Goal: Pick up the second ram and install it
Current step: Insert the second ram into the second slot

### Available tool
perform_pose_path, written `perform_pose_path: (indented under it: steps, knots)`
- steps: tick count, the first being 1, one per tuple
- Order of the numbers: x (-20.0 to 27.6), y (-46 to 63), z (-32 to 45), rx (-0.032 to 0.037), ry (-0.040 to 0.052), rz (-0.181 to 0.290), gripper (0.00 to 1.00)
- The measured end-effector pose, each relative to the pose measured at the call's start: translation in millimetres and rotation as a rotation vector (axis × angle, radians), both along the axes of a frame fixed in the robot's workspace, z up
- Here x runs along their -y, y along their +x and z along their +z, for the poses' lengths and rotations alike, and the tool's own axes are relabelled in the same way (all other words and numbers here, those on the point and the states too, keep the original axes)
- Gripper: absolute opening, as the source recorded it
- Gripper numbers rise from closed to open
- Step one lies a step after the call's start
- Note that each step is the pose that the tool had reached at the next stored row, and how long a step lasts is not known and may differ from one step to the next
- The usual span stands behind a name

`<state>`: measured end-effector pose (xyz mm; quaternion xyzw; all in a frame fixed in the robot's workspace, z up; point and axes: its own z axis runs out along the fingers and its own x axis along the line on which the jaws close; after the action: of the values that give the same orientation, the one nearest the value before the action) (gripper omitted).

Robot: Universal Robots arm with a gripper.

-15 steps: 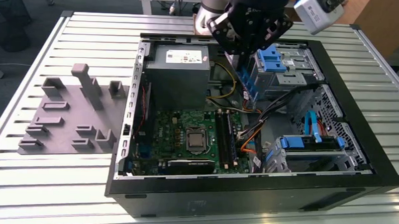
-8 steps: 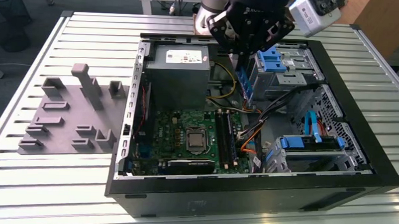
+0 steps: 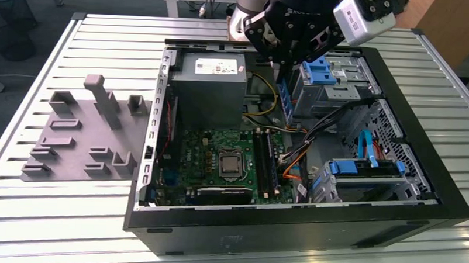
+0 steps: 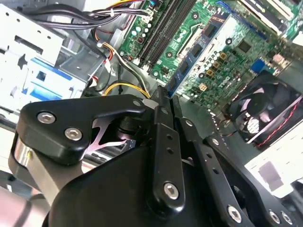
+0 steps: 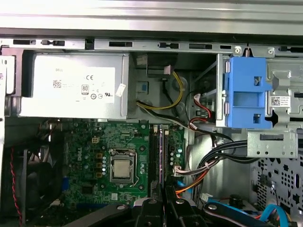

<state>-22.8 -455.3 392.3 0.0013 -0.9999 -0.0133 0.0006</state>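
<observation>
The slim dark-blue RAM circuit-board stick (image 3: 283,99), light, stiff and fragile, best held by its long edges, hangs edge-down over the green motherboard (image 3: 217,160) inside the open black computer case (image 3: 419,214), clamped in the black gripper (image 3: 288,48).

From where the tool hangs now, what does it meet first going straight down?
Holding the second ram, the tool would probably bring it onto the motherboard near its long black slots; depth is unclear.
</observation>
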Motion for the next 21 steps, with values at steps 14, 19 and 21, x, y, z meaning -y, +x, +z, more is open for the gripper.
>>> perform_pose_path:
  steps: [14, 19, 21]
  knots:
    - [0.0, 0.0, -3.6, 0.0009, 0.0000, -0.002, 0.14]
    - [0.0, 0.0, -6.5, 0.0018, 0.0001, -0.003, 0.14]
    - [0.0, 0.0, -7.8, 0.0021, 0.0000, -0.003, 0.14]
